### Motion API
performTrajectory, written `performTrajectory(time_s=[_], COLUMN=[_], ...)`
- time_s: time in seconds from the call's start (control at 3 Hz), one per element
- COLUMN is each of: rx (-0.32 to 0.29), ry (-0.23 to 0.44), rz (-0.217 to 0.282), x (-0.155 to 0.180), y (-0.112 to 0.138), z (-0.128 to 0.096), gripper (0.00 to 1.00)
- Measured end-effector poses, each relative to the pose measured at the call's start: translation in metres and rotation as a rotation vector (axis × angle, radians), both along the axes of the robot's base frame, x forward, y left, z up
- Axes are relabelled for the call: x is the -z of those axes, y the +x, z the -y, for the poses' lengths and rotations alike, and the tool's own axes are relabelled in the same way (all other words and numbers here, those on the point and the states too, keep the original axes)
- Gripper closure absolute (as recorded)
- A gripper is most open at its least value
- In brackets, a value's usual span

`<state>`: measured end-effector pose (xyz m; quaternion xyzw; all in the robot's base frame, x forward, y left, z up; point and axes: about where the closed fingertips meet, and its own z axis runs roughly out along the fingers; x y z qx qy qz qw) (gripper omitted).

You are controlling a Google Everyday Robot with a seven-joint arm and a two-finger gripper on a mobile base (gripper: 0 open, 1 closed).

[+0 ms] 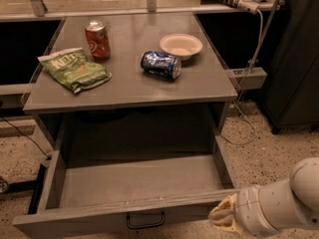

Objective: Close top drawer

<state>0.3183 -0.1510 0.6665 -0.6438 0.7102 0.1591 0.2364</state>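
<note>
At the top drawer (pixel 134 182), front right corner, the claw (pixel 224 217) sits, state unclear.

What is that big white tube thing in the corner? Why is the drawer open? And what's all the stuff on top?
The white tube is a robot's arm. The yellowish part at its end is its tool, the bit it pushes and grabs with. It is right by the front right corner of the top drawer, which is pulled far out. I can't see anything held in the tool. The robot's job is to push that drawer shut.

There is only one view, looking down on the grey cabinet from above its front. On top are a red can standing up, a blue can lying on its side, a pale bowl and a green snack bag.
</note>
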Motion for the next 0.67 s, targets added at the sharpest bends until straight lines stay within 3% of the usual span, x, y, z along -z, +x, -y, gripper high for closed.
performTrajectory(time_s=[0.33,0.67], rx=[0.012,0.018], ry=[-0.041,-0.043], rz=[0.027,0.030], x=[0.0070,0.0066], y=[0.0191,0.0211], z=[-0.0079,-0.0083], gripper=[0.81,0.58])
